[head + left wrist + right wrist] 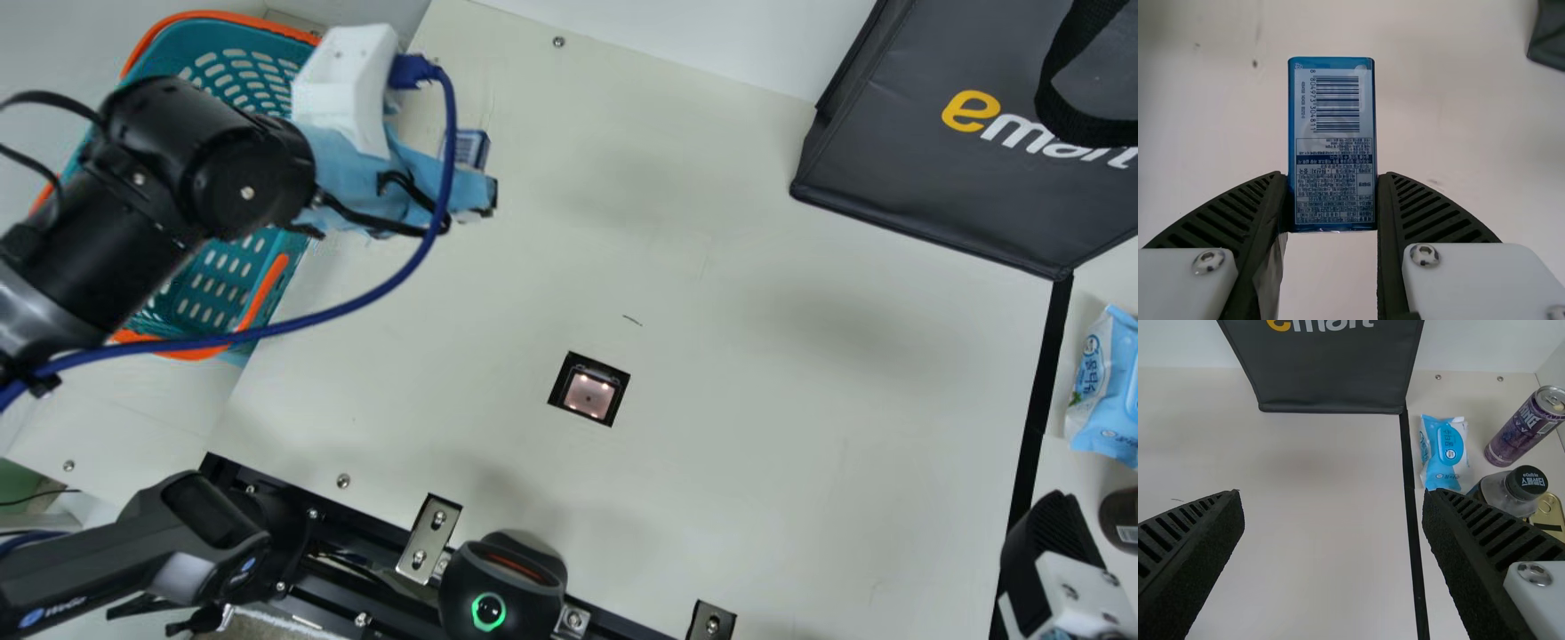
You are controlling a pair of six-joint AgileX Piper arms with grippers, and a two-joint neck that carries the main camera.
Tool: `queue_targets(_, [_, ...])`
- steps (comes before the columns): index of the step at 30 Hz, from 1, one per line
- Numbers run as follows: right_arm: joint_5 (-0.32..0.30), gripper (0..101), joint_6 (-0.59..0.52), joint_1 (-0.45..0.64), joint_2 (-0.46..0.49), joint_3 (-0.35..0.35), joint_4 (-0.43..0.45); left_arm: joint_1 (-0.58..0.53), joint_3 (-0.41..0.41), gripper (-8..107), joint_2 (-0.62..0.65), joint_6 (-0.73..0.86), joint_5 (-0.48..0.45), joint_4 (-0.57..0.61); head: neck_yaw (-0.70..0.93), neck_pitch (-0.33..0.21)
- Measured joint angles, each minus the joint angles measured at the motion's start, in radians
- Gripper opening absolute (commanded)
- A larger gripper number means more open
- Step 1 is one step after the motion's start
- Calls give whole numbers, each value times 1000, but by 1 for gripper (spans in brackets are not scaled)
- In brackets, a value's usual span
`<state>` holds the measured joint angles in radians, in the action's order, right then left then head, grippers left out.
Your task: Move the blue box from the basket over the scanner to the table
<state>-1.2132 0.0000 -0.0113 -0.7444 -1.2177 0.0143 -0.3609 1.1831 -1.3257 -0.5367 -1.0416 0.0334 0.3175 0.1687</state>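
Note:
My left gripper [484,197] is over the table's upper left part, just right of the teal basket [233,76], with the blue box [471,148] beside its tip. In the left wrist view the blue box [1333,143] shows its barcode side, its lower part pinched between the two ribbed fingers of my left gripper [1331,203]. A square scanner window [589,394] is set into the cream table [756,356]. At the lower right corner is my right gripper [1049,542]; in the right wrist view the fingers of my right gripper [1333,513] stand wide apart, nothing between them.
A dark bag [942,178] stands at the upper right. Beyond a black strip lie a blue wipes pack [1107,387], a purple can [1525,427] and a dark-capped bottle [1511,490]. A black device with a green ring [502,587] sits at the near edge.

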Motion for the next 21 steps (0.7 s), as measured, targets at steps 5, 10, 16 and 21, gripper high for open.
queue_targets(5, [0, 95, 0, 0, 0, 0, 0, -107, -18, -8, -17, -70, -9, -27, 2, 0])
queue_targets(10, [0, 95, 0, 0, 0, 0, 0, -218, -32, -8, -46, -152, -7, -54, 0, 0])
queue_targets(16, [0, 95, 0, 0, 0, 0, 0, -339, -45, -8, -87, -253, 9, -76, 0, 0])
queue_targets(21, [0, 95, 0, 0, 0, 0, 0, -429, -58, -8, -120, -321, 31, -87, 2, 0])
